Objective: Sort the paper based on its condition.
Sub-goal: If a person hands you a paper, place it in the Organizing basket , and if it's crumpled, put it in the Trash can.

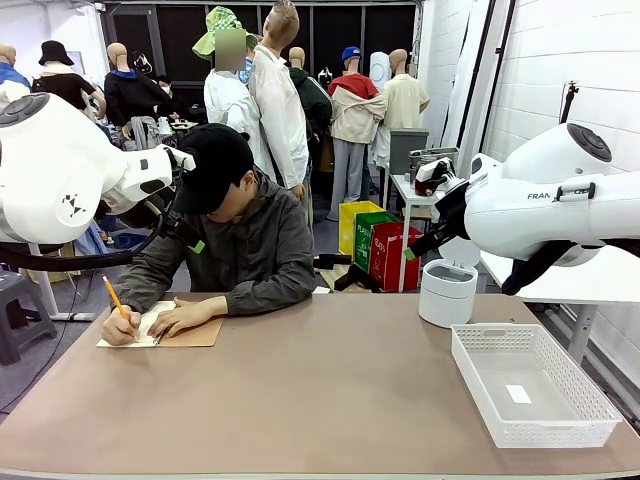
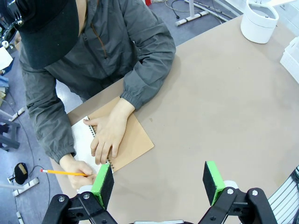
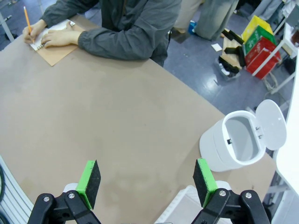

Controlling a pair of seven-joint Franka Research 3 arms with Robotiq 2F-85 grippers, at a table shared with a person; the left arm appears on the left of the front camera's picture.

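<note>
No loose paper is in view. At the table's far left a person writes with a yellow pencil (image 1: 113, 297) on a spiral-bound notepad (image 1: 150, 325) with a brown backing (image 2: 135, 140); one hand rests flat on the pad. My left gripper (image 2: 159, 179) hangs open high above the table's left part, close to the person's writing hand, with nothing between its green pads. My right gripper (image 3: 147, 179) is also open and empty, up over the table's right side. The notepad (image 3: 53, 51) lies far from it.
A white mesh basket (image 1: 530, 385) stands at the near right of the brown table (image 1: 320, 400). A round white bin (image 1: 447, 292) with its lid up sits behind it (image 3: 236, 144). The person leans over the far left edge.
</note>
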